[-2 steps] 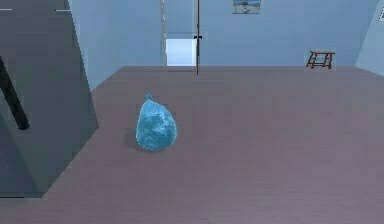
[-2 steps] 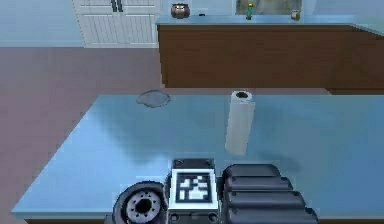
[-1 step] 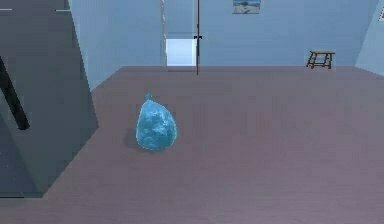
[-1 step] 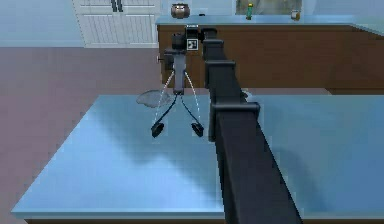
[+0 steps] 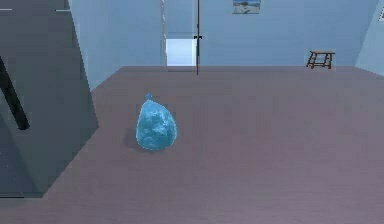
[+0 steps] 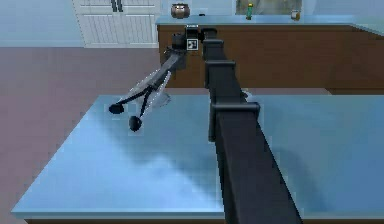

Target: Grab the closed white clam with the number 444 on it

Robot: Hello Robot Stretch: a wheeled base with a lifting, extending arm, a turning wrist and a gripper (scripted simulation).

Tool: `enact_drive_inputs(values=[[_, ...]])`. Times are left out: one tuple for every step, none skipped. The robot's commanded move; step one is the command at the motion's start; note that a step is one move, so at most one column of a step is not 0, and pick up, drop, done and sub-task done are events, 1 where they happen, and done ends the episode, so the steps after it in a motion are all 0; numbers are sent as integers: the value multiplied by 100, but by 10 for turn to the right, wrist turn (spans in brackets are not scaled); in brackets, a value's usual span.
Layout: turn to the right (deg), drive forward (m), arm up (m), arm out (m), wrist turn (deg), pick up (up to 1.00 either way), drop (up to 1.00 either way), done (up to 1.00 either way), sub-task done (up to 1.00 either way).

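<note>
1. Reading the forward view from its left: a tall dark grey block (image 5: 40, 90) stands on the mauve floor (image 5: 260, 150). What kind of furniture it is cannot be told.
2. Blue tied sack (image 5: 155, 127), resting on the floor just right of the block. It is no part of the task and, by judgement, is only something for the base to steer around.
3. Pale doorway (image 5: 180, 50) in the far wall. A small dark stool (image 5: 320, 60) stands by the wall at the right, well apart from the sack.
4. Arm side view, left: blue desk (image 6: 100, 170), which carries the work. The robot stands alongside, so the arm can reach out over its top.
5. Pincer (image 6: 124, 114), slanting down toward the desk with its two thin fingers (image 6: 135, 123) low, a pose suited to taking a small, flat object. Its state cannot be told, nor whether it has hold of anything.
6. Small pale shape (image 6: 162, 97), lying on the desk at the fingers. It is probably the clam, since the pincer is aimed there, though neither shell form nor number can be made out.
7. Arm (image 6: 235, 130), a dark bar extended across the desk to carry the pincer to that spot.
8. Brown unit (image 6: 290, 55) beyond the desk, with a dark pot (image 6: 180, 11) on top.
</note>
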Motion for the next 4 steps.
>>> enact_drive_inputs(values=[[0,0,0,0,450,0,0,0,0],[0,0,0,0,450,0,0,0,0],[0,0,0,0,60,0,0,0,0],[0,0,-14,0,0,0,0,0,0]])
